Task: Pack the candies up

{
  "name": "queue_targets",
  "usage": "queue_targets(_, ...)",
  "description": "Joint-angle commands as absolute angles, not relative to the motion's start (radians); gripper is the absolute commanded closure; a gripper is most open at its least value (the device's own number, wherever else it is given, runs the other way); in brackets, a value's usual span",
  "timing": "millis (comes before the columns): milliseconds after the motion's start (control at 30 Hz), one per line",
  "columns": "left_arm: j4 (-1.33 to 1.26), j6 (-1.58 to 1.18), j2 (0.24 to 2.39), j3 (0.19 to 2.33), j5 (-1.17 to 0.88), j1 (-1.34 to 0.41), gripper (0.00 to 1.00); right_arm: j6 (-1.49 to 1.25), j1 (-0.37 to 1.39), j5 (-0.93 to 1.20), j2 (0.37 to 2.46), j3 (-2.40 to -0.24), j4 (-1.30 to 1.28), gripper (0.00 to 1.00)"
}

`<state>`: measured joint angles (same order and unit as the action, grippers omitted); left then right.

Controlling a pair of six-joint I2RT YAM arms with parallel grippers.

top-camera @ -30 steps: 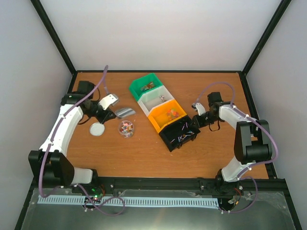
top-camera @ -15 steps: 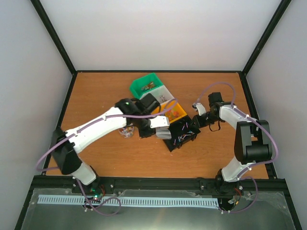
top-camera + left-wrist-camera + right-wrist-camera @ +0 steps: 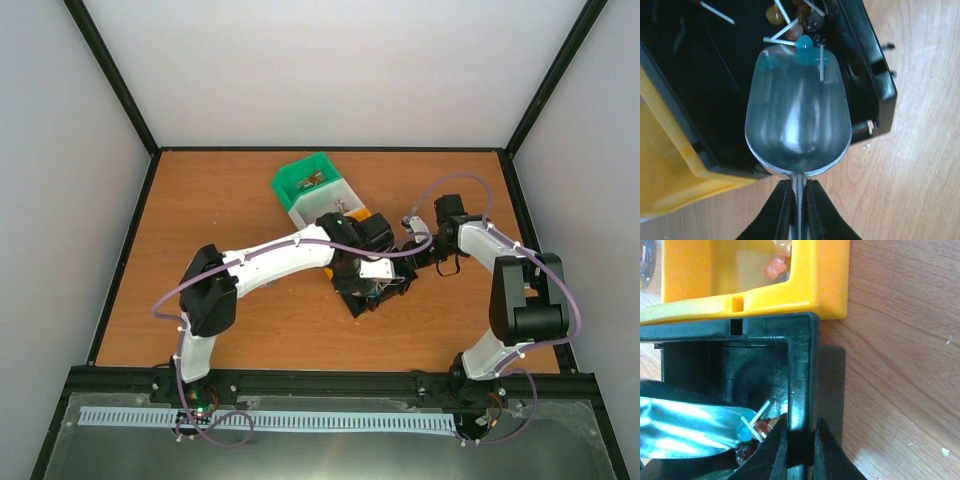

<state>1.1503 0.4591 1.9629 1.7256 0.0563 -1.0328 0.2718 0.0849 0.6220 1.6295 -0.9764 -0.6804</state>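
We start with the left arm (image 3: 270, 256), which reaches across the surface (image 3: 200, 200) to the black bin (image 3: 876, 70). The left jaws are clamped on the thin handle of a metal scoop (image 3: 796, 120). Its bowl lies inside the black bin with the lip pointing at the bin's far end. A blue lollipop (image 3: 803, 45) rests right on that lip. The other candies (image 3: 790, 22), orange and brown lollipops on white sticks, are heaped just beyond it in the black bin's corner. An orange bin (image 3: 825, 285) stands touching the black bin's side wall and holds a few pinkish sweets of its own. On the right, the right jaws are clamped over the black bin's end wall, one finger inside and one outside, which we judge steadies it.

We expect these candies to be light and hard. Their round heads will likely roll and slide on the polished metal, and the sticks may snag one another. We would take them from beneath with the scoop's lip and keep the bowl level, not pinch single sticks.
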Motion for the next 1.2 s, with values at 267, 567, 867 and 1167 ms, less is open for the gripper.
queue_targets(267, 0.717, 0.314, 2.05, 1.583, -0.156, -1.013, 0.99, 0.242, 0.077, 0.68, 1.603, -0.957, -0.676, 0.97)
queue_targets(567, 0.268, 0.286, 1.85, 1.231, -0.445, -0.889, 0.99, 0.249, 0.077, 0.661, 1.588, -0.96, -0.669, 0.97)
queue_targets(867, 0.148, 0.319, 1.696, 1.085, -0.466, -0.846, 0.99, 0.261, 0.075, 0.643, 1.595, -0.969, -0.673, 0.97)
queue_targets(1167, 0.138, 0.331, 1.594, 0.987, -0.498, -0.79, 0.99, 0.263, 0.075, 0.637, 1.596, -0.968, -0.673, 0.97)
